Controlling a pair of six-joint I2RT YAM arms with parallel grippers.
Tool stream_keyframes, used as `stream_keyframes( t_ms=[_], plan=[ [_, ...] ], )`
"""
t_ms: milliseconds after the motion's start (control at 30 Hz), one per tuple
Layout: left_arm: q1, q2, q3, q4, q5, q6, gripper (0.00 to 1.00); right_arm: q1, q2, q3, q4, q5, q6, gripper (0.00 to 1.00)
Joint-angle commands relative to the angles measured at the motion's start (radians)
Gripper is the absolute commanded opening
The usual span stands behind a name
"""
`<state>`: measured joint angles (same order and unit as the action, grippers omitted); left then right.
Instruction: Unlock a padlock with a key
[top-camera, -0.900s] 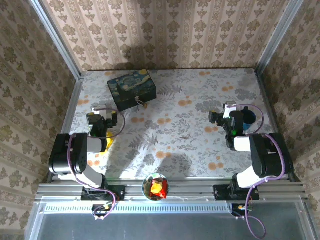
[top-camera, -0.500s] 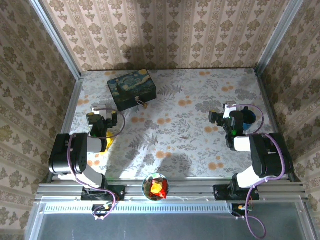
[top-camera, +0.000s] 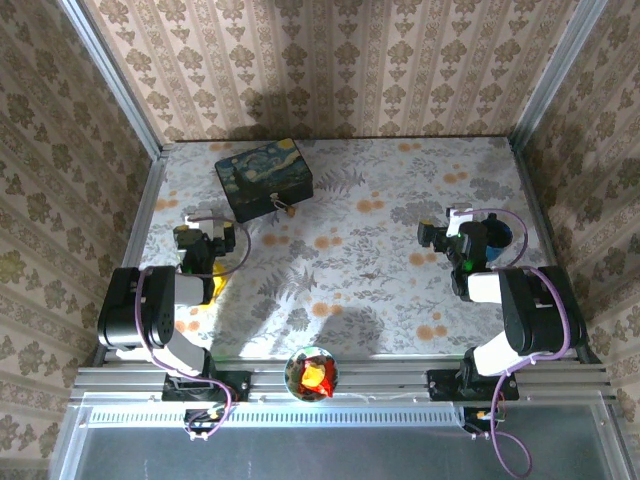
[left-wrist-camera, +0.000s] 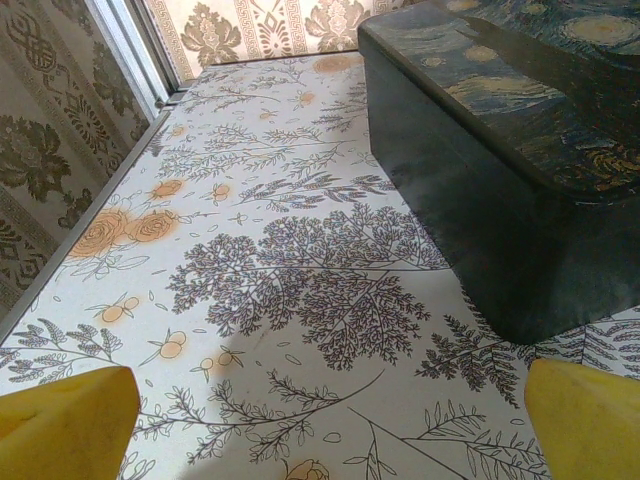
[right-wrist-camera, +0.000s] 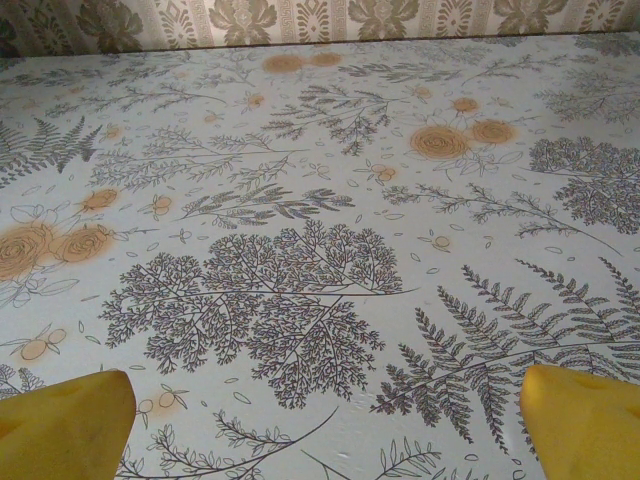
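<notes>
From above, the tiny brass padlock sits against the near side of the dark blue painted box, at the far left of the flowered bench. A small blue cup stands by the right arm.

At the left wrist, the yellow left fingers are spread wide and hold nothing, with the box close ahead on the right.

At the right wrist, the right fingers are spread just as wide, low over the patterned bench.
</notes>
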<state>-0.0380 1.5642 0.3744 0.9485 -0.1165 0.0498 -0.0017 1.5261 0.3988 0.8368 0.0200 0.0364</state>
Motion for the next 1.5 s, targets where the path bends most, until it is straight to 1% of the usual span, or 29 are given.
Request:
stream_keyframes(
  t_ms=[0, 267, 467, 533, 667, 767, 867, 967, 1033, 1133, 1200, 1300, 1400, 1467],
  plan=[
    [0.003, -0.006, 0.009, -0.007, 0.014, 0.009, 1.00, 0.006, 0.001, 0.015, 0.001, 0.021, 0.003, 1.00],
    [0.010, -0.022, 0.000, -0.005, 0.008, -0.003, 1.00, 0.006, 0.000, 0.012, 0.004, 0.021, 0.002, 1.00],
    [0.024, -0.097, -0.018, -0.036, -0.040, -0.037, 1.00, 0.006, 0.000, 0.012, 0.005, 0.022, 0.002, 1.00],
    [0.025, -0.137, -0.019, -0.070, -0.061, -0.044, 1.00, 0.006, -0.017, 0.028, -0.038, 0.041, 0.009, 1.00],
    [0.026, -0.229, -0.013, -0.160, -0.111, -0.065, 1.00, 0.006, -0.080, 0.084, -0.196, 0.089, 0.030, 1.00],
    [0.027, -0.298, 0.008, -0.237, -0.148, -0.088, 1.00, 0.007, -0.155, 0.107, -0.298, 0.132, 0.051, 1.00],
    [0.027, -0.362, 0.040, -0.324, -0.171, -0.134, 1.00, 0.012, -0.254, 0.135, -0.450, 0.224, 0.100, 1.00],
    [0.027, -0.423, 0.087, -0.455, -0.158, -0.200, 1.00, 0.026, -0.354, 0.173, -0.633, 0.315, 0.152, 1.00],
    [0.016, -0.458, 0.132, -0.572, -0.143, -0.219, 1.00, 0.045, -0.416, 0.196, -0.753, 0.366, 0.178, 1.00],
    [-0.032, -0.514, 0.171, -0.685, -0.169, -0.229, 1.00, 0.091, -0.477, 0.246, -0.944, 0.446, 0.249, 1.00],
    [-0.077, -0.555, 0.179, -0.726, -0.191, -0.246, 1.00, 0.132, -0.500, 0.275, -1.066, 0.475, 0.296, 1.00],
    [-0.152, -0.603, 0.179, -0.752, -0.208, -0.265, 1.00, 0.220, -0.514, 0.313, -1.224, 0.512, 0.373, 1.00],
    [-0.223, -0.622, 0.179, -0.769, -0.210, -0.285, 1.00, 0.314, -0.505, 0.333, -1.331, 0.504, 0.466, 1.00],
    [-0.256, -0.623, 0.172, -0.766, -0.189, -0.294, 1.00, 0.367, -0.494, 0.330, -1.359, 0.471, 0.516, 1.00]
  ],
)
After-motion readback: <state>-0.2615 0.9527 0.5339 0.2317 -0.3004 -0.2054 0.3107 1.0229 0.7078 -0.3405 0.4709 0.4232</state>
